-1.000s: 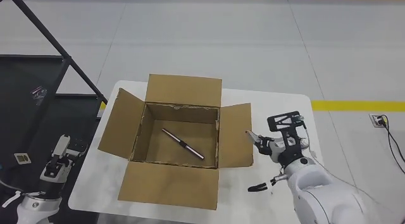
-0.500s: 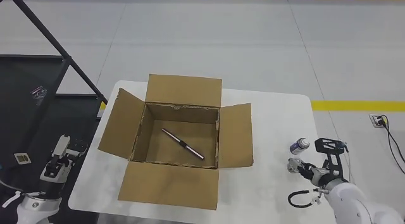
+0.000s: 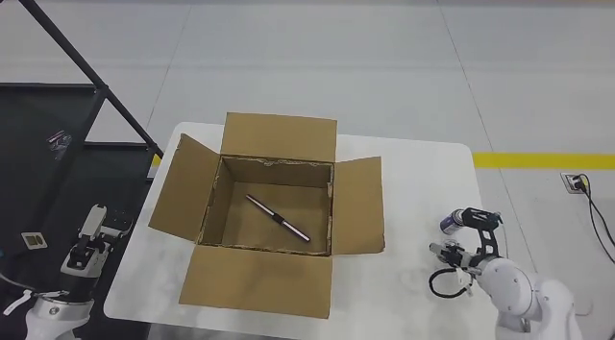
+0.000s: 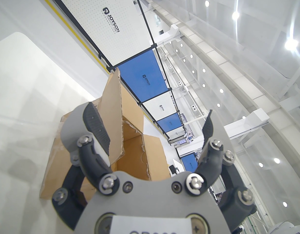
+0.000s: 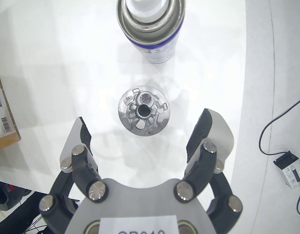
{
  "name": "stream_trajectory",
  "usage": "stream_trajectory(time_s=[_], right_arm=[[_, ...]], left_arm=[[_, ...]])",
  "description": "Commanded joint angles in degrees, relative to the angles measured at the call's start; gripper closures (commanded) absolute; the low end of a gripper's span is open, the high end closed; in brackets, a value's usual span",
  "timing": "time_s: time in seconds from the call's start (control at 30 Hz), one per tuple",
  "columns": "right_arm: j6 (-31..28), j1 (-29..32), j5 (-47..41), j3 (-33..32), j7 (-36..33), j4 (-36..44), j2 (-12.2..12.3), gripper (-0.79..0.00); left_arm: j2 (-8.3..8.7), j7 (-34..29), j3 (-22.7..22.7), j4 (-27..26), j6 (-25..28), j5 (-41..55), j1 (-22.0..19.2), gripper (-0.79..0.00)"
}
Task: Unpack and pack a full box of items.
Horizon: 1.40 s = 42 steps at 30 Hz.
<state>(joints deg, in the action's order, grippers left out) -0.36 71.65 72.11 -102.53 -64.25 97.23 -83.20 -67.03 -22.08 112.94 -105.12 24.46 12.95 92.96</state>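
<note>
An open cardboard box [image 3: 274,273] stands mid-table, and a slim metal rod [image 3: 277,218] lies on its floor. Near the table's right edge stands a spray can [image 3: 458,218], upright with a white nozzle [image 5: 152,20]. Just in front of it a round metal part [image 5: 144,114] rests on the table. My right gripper [image 5: 144,122] hovers open above that part, its fingers either side of it and clear of it; it is also in the top view [image 3: 441,268]. My left gripper [image 4: 150,118] is open and empty, low off the table's left side [image 3: 94,217], facing the box [image 4: 137,152].
The white table [image 3: 423,177] is bare between the box's right flap and the can. A box corner [image 5: 3,113] lies off to one side of my right gripper. A cable and plug [image 5: 289,169] lie on the floor past the table's rounded right edge.
My right arm swung away from the box's right flap to the table's right edge, then eased back over the round part. The spray can came into sight. The left arm stayed still.
</note>
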Motion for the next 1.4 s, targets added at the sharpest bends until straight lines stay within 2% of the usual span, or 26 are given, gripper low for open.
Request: stream_trajectory(time_s=[0.0,0.03,0.13,0.2,0.23,0.5,0.77,0.93,1.17,1.37], right_arm=[[-0.1,-0.5,0.1,0.5,0.1,-1.2,0.1,-0.511],[0.0,-0.8,0.2,0.8,0.3,-1.9,0.2,-0.403],[0.0,-1.7,0.1,1.4,0.5,-3.8,0.4,-0.265],[0.0,-2.2,-0.1,1.4,0.8,-4.7,0.6,-0.142],[0.1,-2.3,-0.4,1.4,1.2,-4.8,0.7,0.000],[0.3,0.2,-1.8,1.0,3.2,1.3,1.2,0.000],[-1.6,7.5,-4.7,1.2,6.2,18.7,1.6,0.000],[-2.5,8.6,-4.3,4.1,7.0,25.7,1.8,0.000],[-3.2,3.3,-6.3,11.3,9.1,28.8,1.9,0.000],[-2.3,-7.4,-7.1,22.5,8.9,23.1,1.4,0.000]], left_arm=[[0.00,0.0,0.0,0.0,0.0,0.0,0.0,-0.785],[0.00,0.0,0.0,0.0,0.0,0.0,0.0,-0.785],[0.00,0.0,0.0,0.0,0.0,0.0,0.0,-0.785],[0.00,0.0,0.0,0.0,0.0,0.0,0.0,-0.785],[0.00,0.0,0.0,0.0,0.0,0.0,0.0,-0.785],[0.00,0.0,0.0,0.0,0.0,0.0,0.0,-0.785],[0.00,0.0,0.0,0.0,0.0,0.0,0.0,-0.785],[0.00,0.0,0.0,0.0,0.0,0.0,0.0,-0.785],[0.00,0.0,0.0,0.0,0.0,0.0,0.0,-0.785],[0.00,0.0,0.0,0.0,0.0,0.0,0.0,-0.785]])
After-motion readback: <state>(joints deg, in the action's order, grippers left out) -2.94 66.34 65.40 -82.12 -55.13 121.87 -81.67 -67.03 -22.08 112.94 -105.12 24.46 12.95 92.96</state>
